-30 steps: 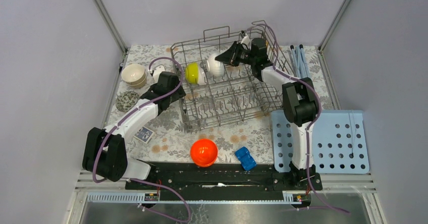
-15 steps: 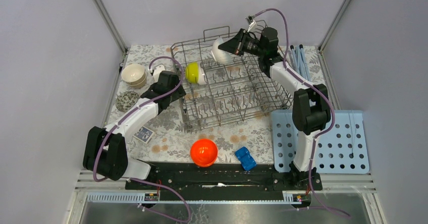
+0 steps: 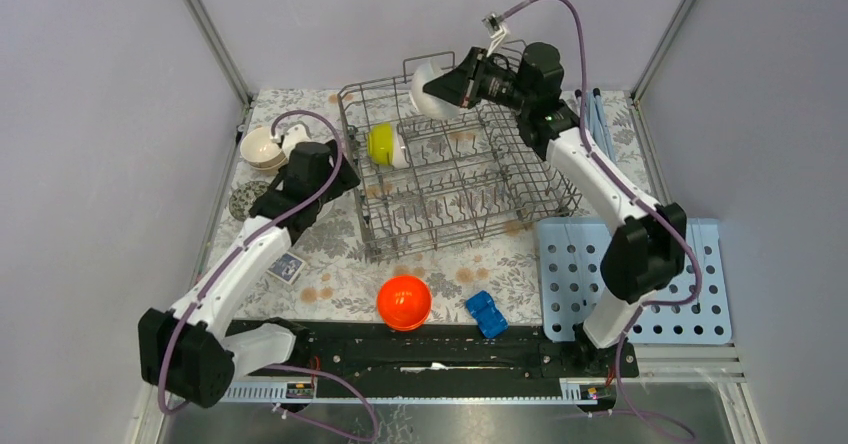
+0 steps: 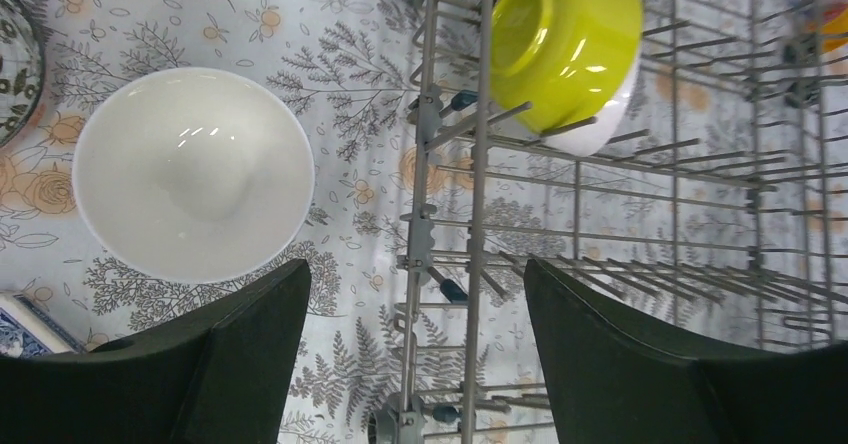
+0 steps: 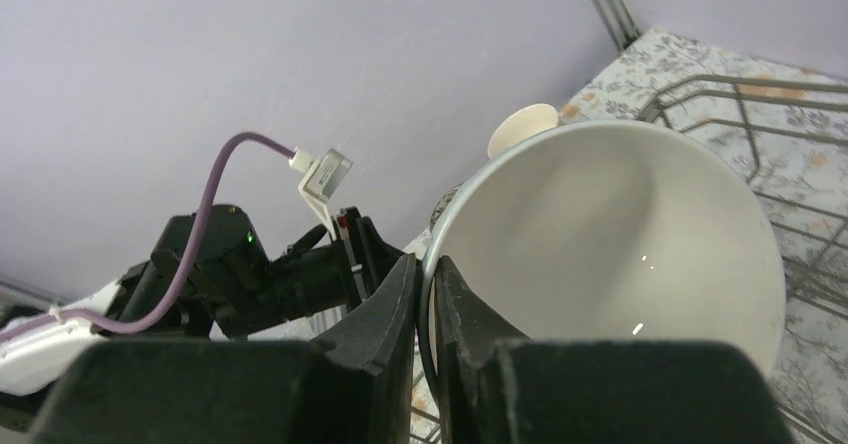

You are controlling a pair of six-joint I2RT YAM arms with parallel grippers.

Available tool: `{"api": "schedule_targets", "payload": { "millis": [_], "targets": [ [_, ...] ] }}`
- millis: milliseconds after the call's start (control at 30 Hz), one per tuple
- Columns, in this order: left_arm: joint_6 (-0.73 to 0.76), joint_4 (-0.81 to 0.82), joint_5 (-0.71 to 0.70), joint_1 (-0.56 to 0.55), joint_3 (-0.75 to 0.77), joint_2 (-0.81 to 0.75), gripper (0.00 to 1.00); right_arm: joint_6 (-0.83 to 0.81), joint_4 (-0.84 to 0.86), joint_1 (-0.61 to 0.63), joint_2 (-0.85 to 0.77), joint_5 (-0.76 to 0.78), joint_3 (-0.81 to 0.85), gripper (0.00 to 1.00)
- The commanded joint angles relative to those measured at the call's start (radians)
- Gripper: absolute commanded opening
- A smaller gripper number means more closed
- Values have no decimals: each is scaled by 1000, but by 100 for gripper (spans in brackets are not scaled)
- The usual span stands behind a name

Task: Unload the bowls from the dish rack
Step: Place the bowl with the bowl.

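Starting near the bases: spotting a bright orange round bowl [image 3: 404, 302] out on the flowered table, clear of the large grey wire dish rack [image 3: 372, 234]. Moving up the left side: finding the left gripper [image 4: 410, 276] spread wide, gripping nothing, hovering between a cream round bowl [image 4: 195, 174] and the rack's side. Noting the yellow-green round bowl [image 4: 565, 44] ahead and rightward, tipped among the tines, nearer this arm. Farthest out: catching the right gripper [image 5: 428, 294] pinched on a white round bowl [image 5: 620, 234], above the rack's back rim.
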Motion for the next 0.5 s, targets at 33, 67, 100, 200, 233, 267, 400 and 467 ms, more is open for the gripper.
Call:
{"api": "schedule_targets", "payload": {
  "millis": [33, 67, 100, 200, 233, 267, 400, 467],
  "targets": [
    [7, 8, 21, 3, 30, -149, 84, -238, -141, 153, -172, 119, 34, 0],
    [4, 19, 32, 3, 24, -173, 85, -250, -153, 175, -187, 129, 31, 0],
    [1, 29, 38, 3, 16, -202, 87, -266, -169, 198, -202, 145, 26, 0],
    [-11, 60, 20, 3, -12, -290, 97, -361, -235, 287, -277, 228, -8, 0],
    [-25, 66, -2, 3, -27, -318, 98, -385, -254, 314, -299, 251, -20, 0],
    [-31, 74, -7, 3, -36, -343, 99, -391, -256, 338, -319, 256, -39, 0],
    [-32, 61, -14, 3, -39, -401, 99, -423, -286, 419, -405, 298, -97, 0],
    [-27, 53, -11, 3, -33, -417, 99, -458, -325, 471, -445, 330, -120, 0]
  ]
}}
